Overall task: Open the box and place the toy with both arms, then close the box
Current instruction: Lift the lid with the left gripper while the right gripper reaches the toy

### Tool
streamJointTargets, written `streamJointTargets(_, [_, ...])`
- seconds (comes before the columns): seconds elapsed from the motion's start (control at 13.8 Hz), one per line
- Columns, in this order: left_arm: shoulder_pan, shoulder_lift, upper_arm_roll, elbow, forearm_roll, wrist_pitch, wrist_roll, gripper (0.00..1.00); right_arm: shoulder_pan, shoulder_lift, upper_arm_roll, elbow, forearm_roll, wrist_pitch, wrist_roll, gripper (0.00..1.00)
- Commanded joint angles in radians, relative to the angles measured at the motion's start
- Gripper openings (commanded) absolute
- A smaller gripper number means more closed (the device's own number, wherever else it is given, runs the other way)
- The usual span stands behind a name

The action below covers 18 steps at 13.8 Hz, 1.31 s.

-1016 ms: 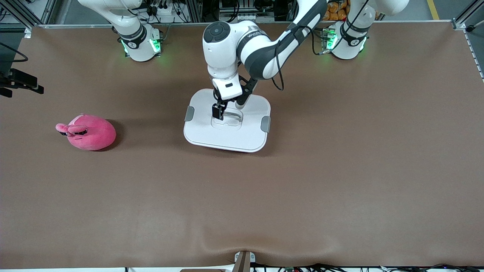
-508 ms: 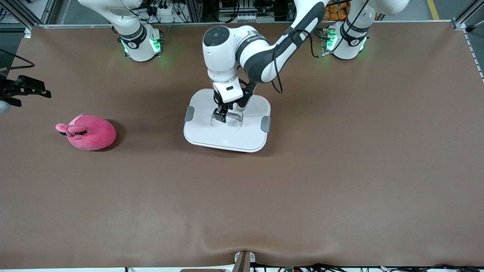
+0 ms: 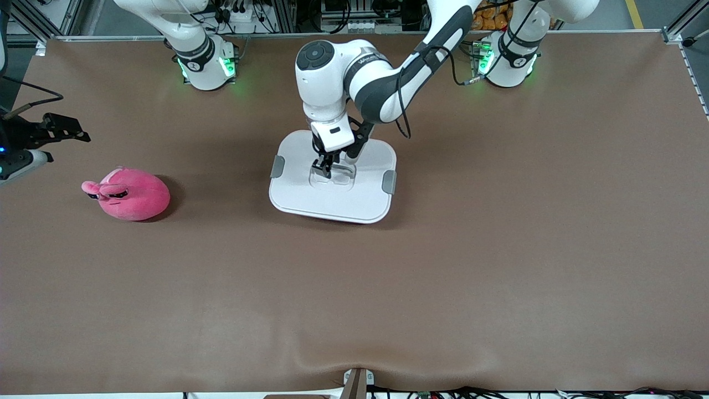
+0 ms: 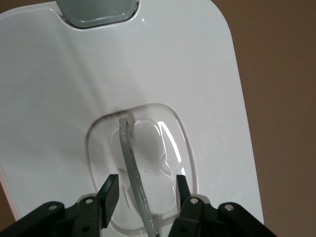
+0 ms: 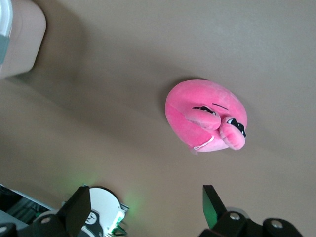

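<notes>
On the brown table (image 3: pixel 498 266), roughly midway between the two arm bases, the box (image 3: pixel 332 202) is seen with its flat white lid (image 3: pixel 354 199) in place and a grey clip (image 3: pixel 389 182) at each short side. At the lid's centre a recessed clear handle (image 4: pixel 132 163) is set, and the left gripper (image 3: pixel 327 168) is lowered into that recess from above. In the left wrist view the left gripper (image 4: pixel 143 190) is shown with its two black fingers (image 4: pixel 109 190) standing on either side of the arched clear handle, partly drawn in, with a gap visible between each finger and the handle; a firm hold on it cannot be confirmed. The left arm is reached across from its base to the middle of the table. Toward the right arm's end of the table, well apart from the box and about as far from the front camera, the toy (image 3: pixel 130 195) is laid on the table surface, a round pink plush with dark eyes. The right gripper (image 3: pixel 52 130) is held in the air near that end of the table, beside and above the toy. In the right wrist view the toy (image 5: pixel 205 116) is seen below, and the right gripper (image 5: pixel 145 205) is spread wide with nothing between its fingers (image 5: pixel 79 207).
</notes>
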Motion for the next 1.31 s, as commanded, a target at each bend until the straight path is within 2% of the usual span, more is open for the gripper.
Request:
streamJointTargets(0.0, [-0.010,0.016,0.005,0.028,0.025,0.001,-0.025,0.46,-0.008,0.012,0.005,-0.017,-0.018,0.029,-0.116,1.00])
streamJointTargets(0.29, [-0.011,0.013,0.005,0.028,0.023,0.001,-0.028,0.43,-0.017,0.010,0.003,-0.077,-0.030,0.093,-0.232,1.00])
streamJointTargets(0.58, [-0.015,0.015,0.005,0.028,0.023,0.001,-0.029,0.39,-0.020,0.027,0.003,-0.125,-0.071,0.171,-0.440,1.00])
streamJointTargets(0.94, [-0.015,0.013,0.006,0.028,0.023,0.001,-0.029,0.02,-0.032,0.061,0.003,-0.187,-0.073,0.280,-0.673,1.00])
streamJointTargets(1.23, [-0.015,0.015,0.006,0.028,0.025,0.001,-0.071,0.00,-0.034,0.084,0.003,-0.227,-0.087,0.375,-0.842,1.00])
